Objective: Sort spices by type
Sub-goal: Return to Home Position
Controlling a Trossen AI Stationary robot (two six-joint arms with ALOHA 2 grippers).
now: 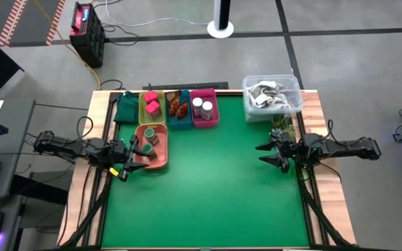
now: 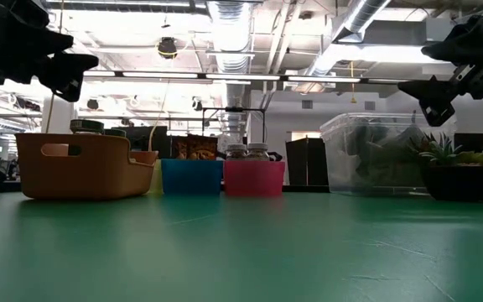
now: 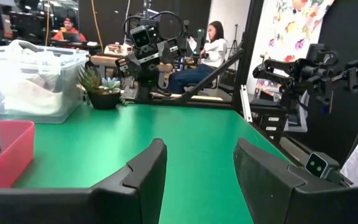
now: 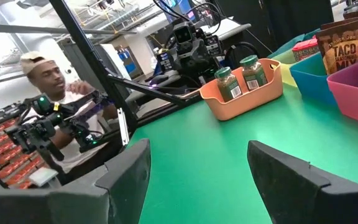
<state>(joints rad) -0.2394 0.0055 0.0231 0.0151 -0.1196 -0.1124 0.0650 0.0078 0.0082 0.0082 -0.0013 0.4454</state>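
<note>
The spices sit in trays at the far left. Pink cube boxes [image 1: 152, 103] lie in a yellow tray [image 1: 152, 118]. Brown-orange packets [image 1: 179, 104] stand in a blue tray [image 2: 191, 178]. White-lidded jars [image 1: 202, 106] stand in a pink tray [image 2: 254, 179]. Two dark green jars [image 4: 241, 78] stand upright in an orange basket [image 1: 160, 162]. My left gripper [image 1: 134, 152] hovers open and level over the basket's left side, well above its rim, with nothing between its fingers [image 3: 143, 177]. My right gripper [image 1: 261, 155] hangs open and level near the right edge, also with nothing in it.
A green cloth [image 1: 126, 108] lies left of the yellow tray. A clear tub [image 1: 272, 94] of white-grey items stands at the far right, with a small potted plant [image 1: 281, 125] beside it. The green mat [image 1: 215, 195] stretches bare between the arms. People show beyond the table.
</note>
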